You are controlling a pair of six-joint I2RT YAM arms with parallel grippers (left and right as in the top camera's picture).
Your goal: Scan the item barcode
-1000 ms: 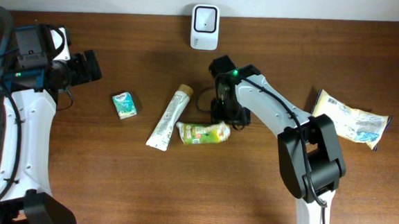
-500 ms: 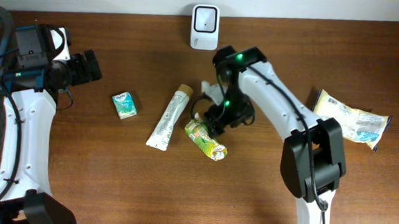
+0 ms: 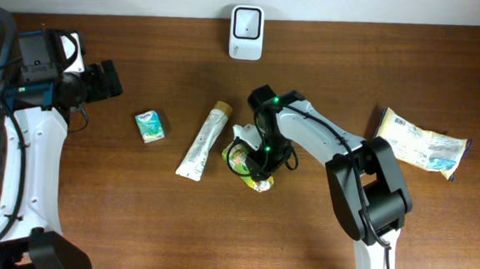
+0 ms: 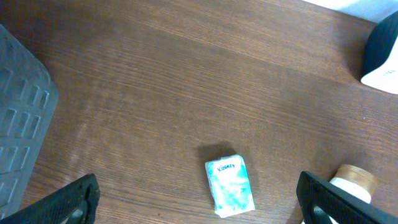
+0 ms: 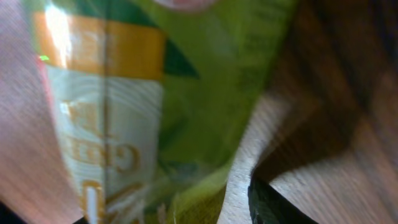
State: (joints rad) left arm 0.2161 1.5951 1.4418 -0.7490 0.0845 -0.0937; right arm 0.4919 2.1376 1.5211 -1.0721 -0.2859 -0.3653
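A green and yellow snack pouch lies at an angle on the wood table, right of a white tube. My right gripper is down on it. In the right wrist view the pouch fills the space between the jaws, and one dark fingertip shows beside it, over the wood. No barcode shows. The white scanner stands at the table's back edge. My left gripper hovers open at the far left, with nothing in it.
A small teal tissue pack lies left of the tube, below my left gripper. A white and yellow snack bag lies at the far right. A grey bin sits beyond the table's left edge.
The pouch turned from lying flat sideways to a diagonal. My right gripper moved onto it and narrowed its jaws. The left arm stayed still.
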